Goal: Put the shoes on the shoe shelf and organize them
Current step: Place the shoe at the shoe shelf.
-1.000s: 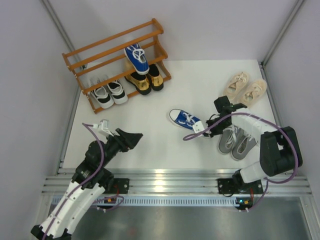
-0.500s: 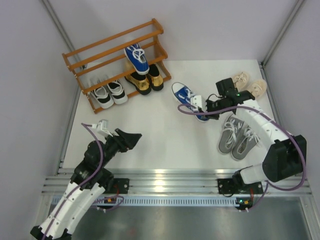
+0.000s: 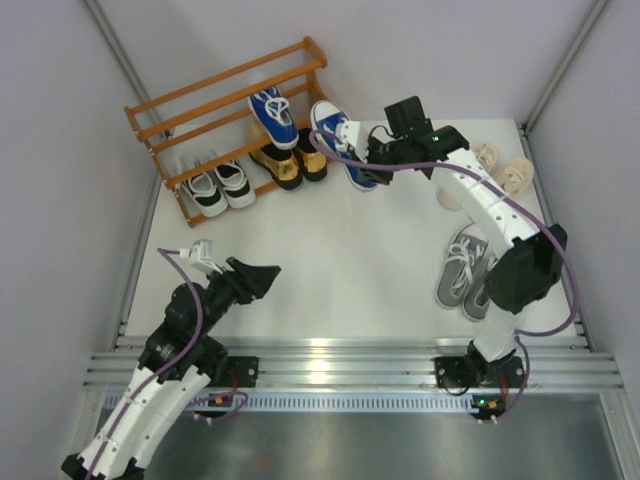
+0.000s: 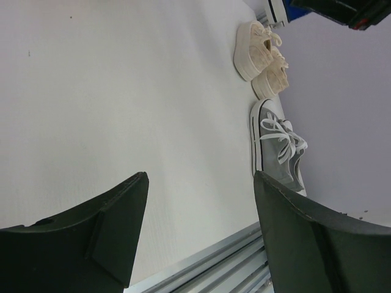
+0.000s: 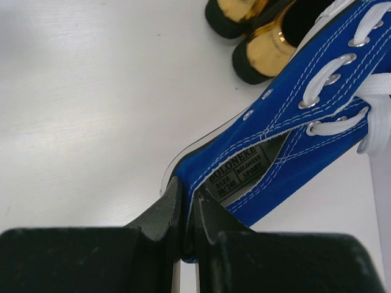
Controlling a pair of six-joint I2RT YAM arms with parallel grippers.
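The right gripper (image 5: 186,204) is clenched on the heel edge of a blue sneaker (image 3: 336,137) and holds it just beside the right end of the shoe shelf (image 3: 200,98), close to the gold loafers (image 3: 288,165). The left gripper (image 4: 200,182) is spread open with nothing between its fingers, well apart from the shelf.

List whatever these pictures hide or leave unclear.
- Top view: the right arm covers part of the beige lace-ups and of the grey sneakers.
- Right wrist view: the held blue sneaker runs off the right edge, and the top edge cuts the gold loafers.
- Top view: whether that sneaker touches the shoe shelf cannot be told.
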